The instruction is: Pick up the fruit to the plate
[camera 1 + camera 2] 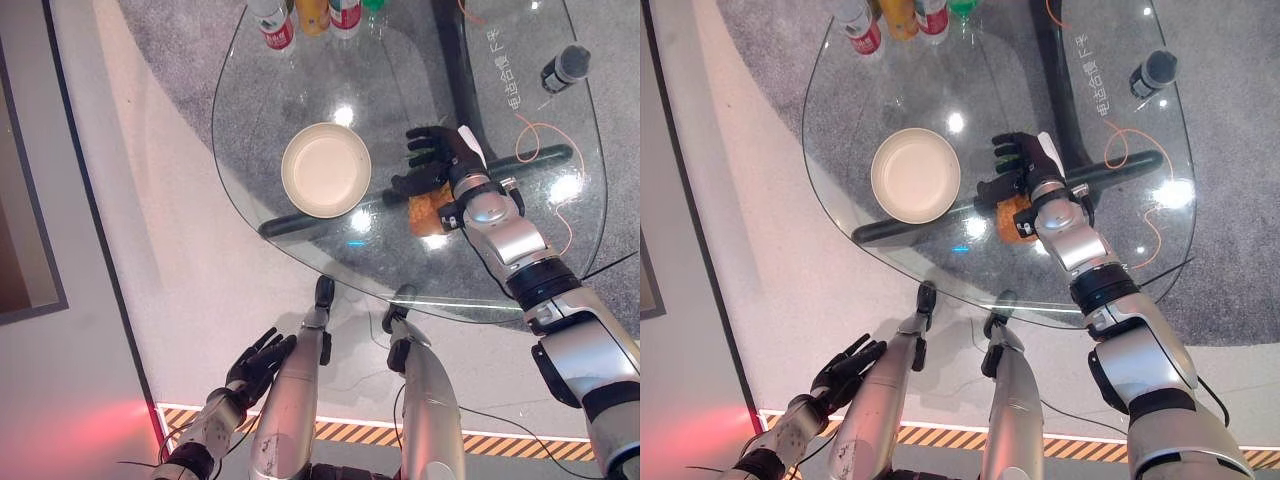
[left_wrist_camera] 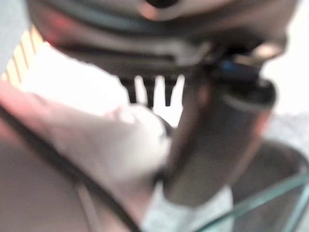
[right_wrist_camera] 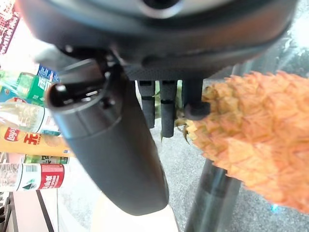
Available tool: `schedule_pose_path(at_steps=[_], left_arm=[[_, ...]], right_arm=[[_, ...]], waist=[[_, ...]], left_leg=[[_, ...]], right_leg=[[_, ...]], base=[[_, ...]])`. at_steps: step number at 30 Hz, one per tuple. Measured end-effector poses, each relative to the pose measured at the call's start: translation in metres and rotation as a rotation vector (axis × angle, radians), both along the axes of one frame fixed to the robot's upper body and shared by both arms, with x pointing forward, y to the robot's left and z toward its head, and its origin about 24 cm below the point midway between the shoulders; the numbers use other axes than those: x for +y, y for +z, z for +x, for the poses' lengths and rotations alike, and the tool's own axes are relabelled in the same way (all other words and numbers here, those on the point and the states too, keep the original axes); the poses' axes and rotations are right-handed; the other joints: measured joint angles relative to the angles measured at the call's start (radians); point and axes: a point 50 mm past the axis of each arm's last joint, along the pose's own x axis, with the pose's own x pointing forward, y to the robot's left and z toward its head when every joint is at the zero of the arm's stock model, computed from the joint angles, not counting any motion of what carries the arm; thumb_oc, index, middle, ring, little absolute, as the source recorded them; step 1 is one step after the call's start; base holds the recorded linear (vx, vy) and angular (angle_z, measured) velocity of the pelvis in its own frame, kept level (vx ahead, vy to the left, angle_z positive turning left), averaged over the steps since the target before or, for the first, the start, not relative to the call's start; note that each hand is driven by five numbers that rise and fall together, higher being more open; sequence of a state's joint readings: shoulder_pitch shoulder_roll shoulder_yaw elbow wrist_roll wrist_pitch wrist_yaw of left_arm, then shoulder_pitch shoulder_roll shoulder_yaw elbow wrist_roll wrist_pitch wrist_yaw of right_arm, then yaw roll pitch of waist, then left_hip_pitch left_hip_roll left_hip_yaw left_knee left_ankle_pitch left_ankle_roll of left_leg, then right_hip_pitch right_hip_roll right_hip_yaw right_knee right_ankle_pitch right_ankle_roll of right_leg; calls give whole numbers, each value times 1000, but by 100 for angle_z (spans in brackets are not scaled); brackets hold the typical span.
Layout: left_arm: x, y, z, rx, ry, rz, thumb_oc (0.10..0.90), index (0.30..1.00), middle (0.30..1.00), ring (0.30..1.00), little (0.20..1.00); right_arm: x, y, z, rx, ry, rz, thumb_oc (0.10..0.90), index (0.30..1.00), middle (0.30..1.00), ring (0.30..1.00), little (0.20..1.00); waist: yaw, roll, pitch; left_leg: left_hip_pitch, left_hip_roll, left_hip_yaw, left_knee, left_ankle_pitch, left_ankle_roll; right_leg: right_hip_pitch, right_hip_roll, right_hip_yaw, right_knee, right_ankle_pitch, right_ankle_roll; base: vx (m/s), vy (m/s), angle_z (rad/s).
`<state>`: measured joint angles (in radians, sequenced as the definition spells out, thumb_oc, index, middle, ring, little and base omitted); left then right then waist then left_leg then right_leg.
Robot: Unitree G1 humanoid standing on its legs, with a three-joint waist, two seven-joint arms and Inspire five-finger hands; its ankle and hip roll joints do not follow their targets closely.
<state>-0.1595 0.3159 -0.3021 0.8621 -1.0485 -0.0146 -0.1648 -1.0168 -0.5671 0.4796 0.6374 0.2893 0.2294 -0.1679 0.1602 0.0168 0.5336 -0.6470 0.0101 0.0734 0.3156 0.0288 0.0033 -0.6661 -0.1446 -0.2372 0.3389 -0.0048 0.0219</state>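
Right wrist view: pineapple (image 3: 251,145) scales, leaves.

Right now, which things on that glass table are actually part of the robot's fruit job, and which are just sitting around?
Part of the job:
- orange, scaly pineapple-like fruit, under the right hand
- round cream plate, empty, beside it

Just lying about:
- bottles and a yellow can at the round glass table's far edge
- dark cylinder
- orange cord
- left hand, idle below the table

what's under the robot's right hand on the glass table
An orange, scaly pineapple lies under the right robot hand on the round glass table. The hand and wrist cover most of it from above.
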Motion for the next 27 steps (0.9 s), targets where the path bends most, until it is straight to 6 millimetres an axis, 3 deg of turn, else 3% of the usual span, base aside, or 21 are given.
schedule_pose_path(at_steps=[5, 17, 27], left_arm=[[2, 0, 0, -1, 6, 2, 800, 900, 900, 900, 900], [9, 3, 1, -16, 57, -15, 800, 900, 900, 900, 900], [17, 1, -2, -4, 103, -15, 800, 900, 900, 900, 900]], right_arm=[[2, 2, -3, -28, 3, -20, 800, 900, 900, 900, 900], [17, 11, -35, -198, 93, -33, 800, 900, 900, 900, 900], [1, 12, -58, -254, 98, -19, 800, 900, 900, 900, 900]], waist=[[-4, -10, 3], [-31, -41, 14], [-59, -64, 13]], left_leg=[[-2, -4, 2, -1, -2, -2], [45, -3, 10, -3, -8, 12], [136, 3, 57, -17, -25, 25]], right_leg=[[4, 2, -1, -18, 8, 3], [64, 5, 2, -48, 24, 8], [157, 7, 31, -104, 43, 28]], base=[[0, 0, 0], [2, 0, -1], [31, -3, -8]])
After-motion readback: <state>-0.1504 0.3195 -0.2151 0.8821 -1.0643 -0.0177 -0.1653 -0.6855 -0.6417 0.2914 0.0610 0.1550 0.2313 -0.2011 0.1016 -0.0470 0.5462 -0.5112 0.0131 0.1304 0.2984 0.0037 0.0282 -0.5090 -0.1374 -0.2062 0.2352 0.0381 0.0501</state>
